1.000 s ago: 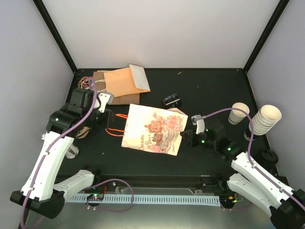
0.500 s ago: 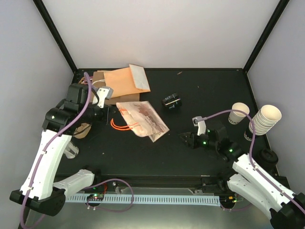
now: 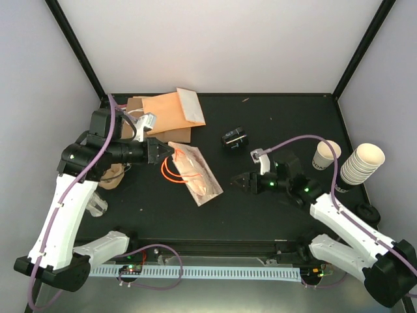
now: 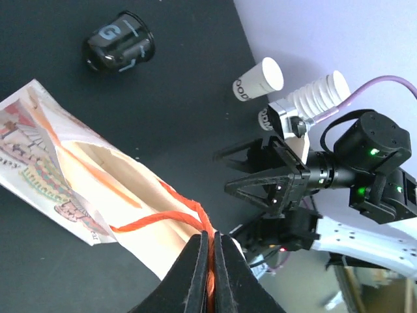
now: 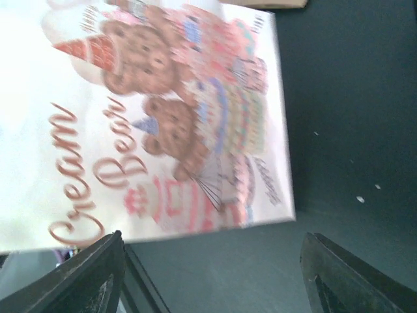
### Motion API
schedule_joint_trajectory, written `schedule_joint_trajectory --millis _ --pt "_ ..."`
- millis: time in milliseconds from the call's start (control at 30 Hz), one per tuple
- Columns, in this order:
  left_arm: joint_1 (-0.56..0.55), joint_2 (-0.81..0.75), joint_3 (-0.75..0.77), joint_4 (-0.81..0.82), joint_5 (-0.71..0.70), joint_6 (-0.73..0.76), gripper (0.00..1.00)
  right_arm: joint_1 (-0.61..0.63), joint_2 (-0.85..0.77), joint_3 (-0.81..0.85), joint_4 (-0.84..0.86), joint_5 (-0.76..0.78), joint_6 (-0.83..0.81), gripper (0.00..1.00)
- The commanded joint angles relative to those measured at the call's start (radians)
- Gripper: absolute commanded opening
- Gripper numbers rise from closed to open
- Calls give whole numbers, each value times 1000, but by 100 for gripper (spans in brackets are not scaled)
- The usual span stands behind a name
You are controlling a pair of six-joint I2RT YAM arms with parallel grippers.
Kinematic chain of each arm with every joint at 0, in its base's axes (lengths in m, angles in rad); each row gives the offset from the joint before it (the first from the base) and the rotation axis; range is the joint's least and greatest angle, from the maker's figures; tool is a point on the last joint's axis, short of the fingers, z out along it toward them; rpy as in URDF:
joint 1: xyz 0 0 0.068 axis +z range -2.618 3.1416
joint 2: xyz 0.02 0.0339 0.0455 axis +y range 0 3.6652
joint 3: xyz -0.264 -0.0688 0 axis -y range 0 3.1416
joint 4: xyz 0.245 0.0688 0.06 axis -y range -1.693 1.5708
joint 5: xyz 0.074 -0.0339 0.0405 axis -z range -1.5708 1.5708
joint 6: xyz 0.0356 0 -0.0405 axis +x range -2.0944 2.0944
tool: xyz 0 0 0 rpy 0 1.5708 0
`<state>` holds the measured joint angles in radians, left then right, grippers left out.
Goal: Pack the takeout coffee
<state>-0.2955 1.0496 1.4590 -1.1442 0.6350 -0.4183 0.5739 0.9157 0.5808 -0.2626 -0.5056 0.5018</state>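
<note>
Cup (image 3: 326, 155) stood upright, mouth up, near right edge of surface (image 3: 280, 117), just beside cup stack (image 3: 361, 164); not yet packed. Right gripper (image 3: 238, 182) is nearer one: fingers apart, nothing held, pointed left at bag (image 3: 194, 171), so cup lies behind it and rightward. Turn-back judged needed. Left gripper (image 3: 156, 151) clamped on orange handle (image 3: 168, 171), bag raised on edge. Surface black, matte, enclosed by pale walls.

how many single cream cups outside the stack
1. The single cream cup stands near the right edge of the table, just left of the stack of nested cups. No other shows, though some may be hidden.
</note>
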Motion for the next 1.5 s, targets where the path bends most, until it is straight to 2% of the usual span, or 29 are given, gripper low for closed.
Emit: schedule_joint_trajectory --millis 0,267,467,567,833,967,1067,1267,1300,1333,1400,1467 --pt "6 1 -33 122 125 -135 6 44 27 135 -19 -7 -65 77" --pt "6 -29 -162 277 195 -241 6 186 58 372 -178 158 -155 78" --pt "4 -35 -192 323 220 -289 5 344 100 527 -260 295 -329 77" --pt "4 -37 -196 327 225 -294 5 417 149 602 -303 339 -456 72" --pt "4 -43 -220 345 236 -299 5 598 316 768 -377 526 -646 66" --pt "4 -46 -227 350 233 -301 5 644 397 818 -393 620 -692 53" --pt "4 -45 -223 347 223 -297 6 654 441 843 -406 663 -706 47" --pt "4 -42 -221 345 226 -286 7 659 471 867 -413 722 -703 11" --pt "4 -41 -220 343 226 -279 9 659 462 860 -402 731 -693 9" --pt "4 -42 -216 339 225 -268 16 658 448 847 -384 736 -684 7" --pt "5 -42 -193 310 203 -232 41 659 413 813 -337 756 -650 2" --pt "6 -49 -152 260 147 -185 58 657 375 778 -291 771 -612 1"
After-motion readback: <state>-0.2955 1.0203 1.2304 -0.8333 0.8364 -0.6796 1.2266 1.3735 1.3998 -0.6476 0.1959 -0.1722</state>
